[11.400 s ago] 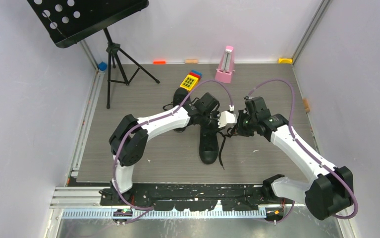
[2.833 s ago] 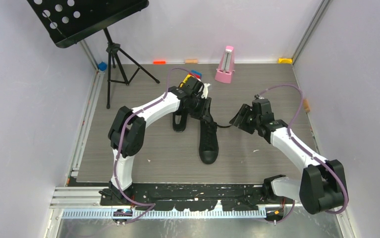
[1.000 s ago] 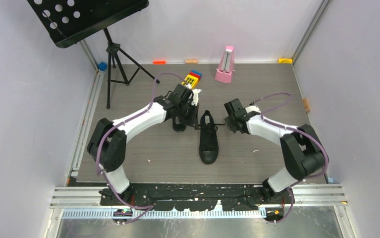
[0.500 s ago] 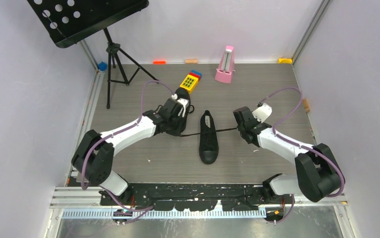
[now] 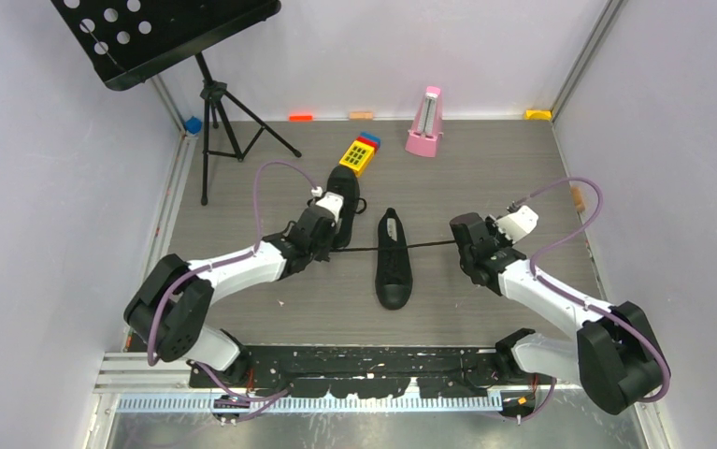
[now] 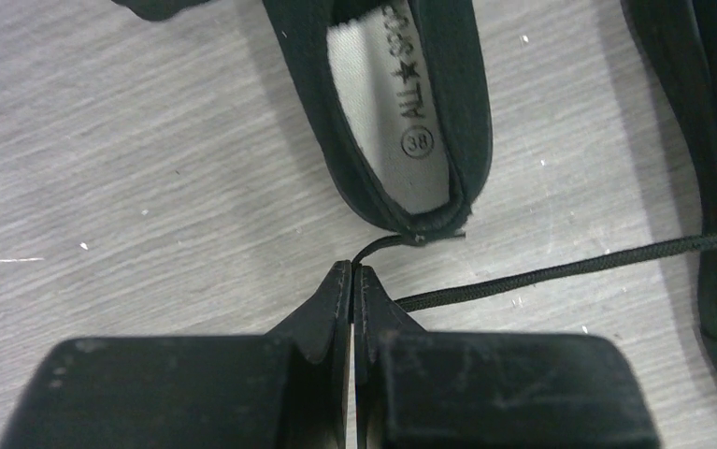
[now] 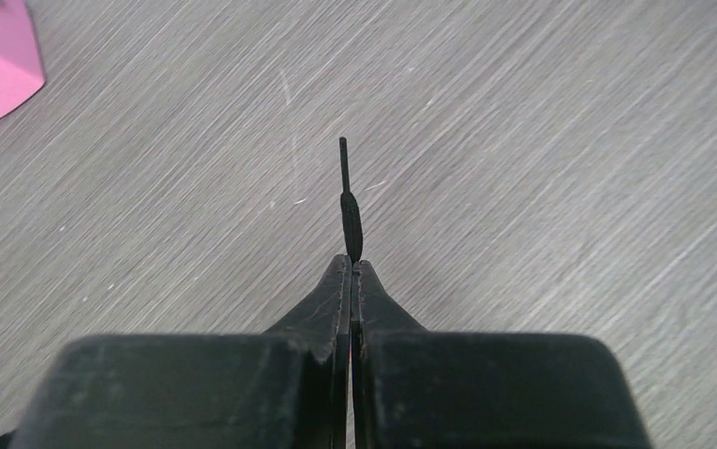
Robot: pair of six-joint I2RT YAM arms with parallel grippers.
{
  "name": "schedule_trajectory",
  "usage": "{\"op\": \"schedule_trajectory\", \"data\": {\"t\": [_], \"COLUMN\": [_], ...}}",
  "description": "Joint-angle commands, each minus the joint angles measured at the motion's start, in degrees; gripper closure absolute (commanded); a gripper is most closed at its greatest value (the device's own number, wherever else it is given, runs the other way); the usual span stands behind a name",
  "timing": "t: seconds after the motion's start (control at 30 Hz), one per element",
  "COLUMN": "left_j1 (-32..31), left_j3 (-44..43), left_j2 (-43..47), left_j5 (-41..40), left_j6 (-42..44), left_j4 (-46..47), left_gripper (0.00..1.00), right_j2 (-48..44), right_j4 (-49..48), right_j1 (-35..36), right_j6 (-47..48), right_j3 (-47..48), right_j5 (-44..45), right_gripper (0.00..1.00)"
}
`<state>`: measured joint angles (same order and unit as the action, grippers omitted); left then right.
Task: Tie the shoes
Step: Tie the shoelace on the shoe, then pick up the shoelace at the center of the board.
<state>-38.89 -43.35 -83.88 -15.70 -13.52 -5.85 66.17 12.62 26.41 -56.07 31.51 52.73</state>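
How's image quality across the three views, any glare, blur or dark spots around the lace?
Top external: even soft light, no glare, faint shadows; lace thin but readable. Left wrist: sharp, insole print on the shoe legible, left gripper nearly featureless black. Right wrist: table grain and lace tip crisp, right gripper equally dark.

Left arm, right arm stretched low, outward; both jaws pressed together

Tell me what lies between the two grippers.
In the top view, one black shoe sits between the left gripper and the right gripper. Its lace runs taut from the shoe to each gripper, and both are shut on it.
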Motion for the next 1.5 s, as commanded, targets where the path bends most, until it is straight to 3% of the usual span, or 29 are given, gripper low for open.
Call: {"op": "schedule_trajectory", "data": {"t": [0.0, 0.23, 0.33, 0.7, 0.77, 0.83, 0.93, 1.03, 1.1, 1.13, 1.2, 1.27, 1.47], "left_j1": [1.0, 7.3, 10.3, 10.3, 9.9, 9.2, 5.8, -5.2, -11.9, -13.3, -13.6, -13.6, -12.6], "left_j3": [1.3, 6.3, 7.6, 12.2, 13.0, 13.2, 12.0, 7.8, 4.2, 2.8, 1.2, 0.9, 4.5], "left_j2": [1.4, 8.8, 10.6, 13.3, 13.2, 12.8, 11.3, 8.6, 5.6, 4.1, 2.2, 1.8, 8.2], "left_j5": [-5.6, -5.8, -1.4, 19.6, 21.7, 22.7, 23.5, 12.4, 4.1, 1.5, 0.3, 0.2, 3.8], "left_j6": [1.3, -4.1, -5.1, -2.9, -3.1, -3.1, -1.1, 6.2, 11.0, 10.9, 10.0, 9.0, 8.4], "left_j4": [7.1, 6.1, 6.1, 14.4, 16.1, 16.9, 16.7, 11.6, 8.6, 7.3, 6.0, 6.0, 9.0], "left_gripper": [1.0, 1.0, 1.0, 1.0, 1.0, 1.0, 1.0, 1.0, 1.0, 1.0, 0.91, 0.77, 0.38], "right_j2": [-1.0, 1.4, 3.2, -0.7, -1.0, -2.2, -6.0, -9.6, -11.2, -11.7, -12.5, -13.3, -15.8], "right_j4": [0.7, 0.8, 0.8, 4.5, 4.0, -0.6, -4.8, -3.9, -0.1, 0.9, 3.7, 6.1, 4.6], "right_j1": [-0.1, -0.1, -0.1, -0.4, -0.4, -0.4, -0.4, -0.4, -0.4, -0.4, -0.4, -0.5, -0.4], "right_j6": [-3.6, -4.1, -4.5, -8.8, -5.9, 5.3, 13.1, 12.7, 10.7, 11.1, 11.7, 13.3, 20.3], "right_j3": [-0.8, -1.1, -0.5, -1.1, -0.9, -1.0, -2.7, -4.8, -4.7, -4.4, -2.9, -1.3, -0.6], "right_j5": [10.8, 11.7, 11.6, 13.5, 11.1, 2.8, -10.9, -16.4, -16.2, -16.7, -17.6, -19.0, -38.7], "right_gripper": [1.0, 1.0, 1.0, 1.0, 1.0, 1.0, 1.0, 0.98, 0.87, 0.77, 0.58, 0.47, 0.42]}}
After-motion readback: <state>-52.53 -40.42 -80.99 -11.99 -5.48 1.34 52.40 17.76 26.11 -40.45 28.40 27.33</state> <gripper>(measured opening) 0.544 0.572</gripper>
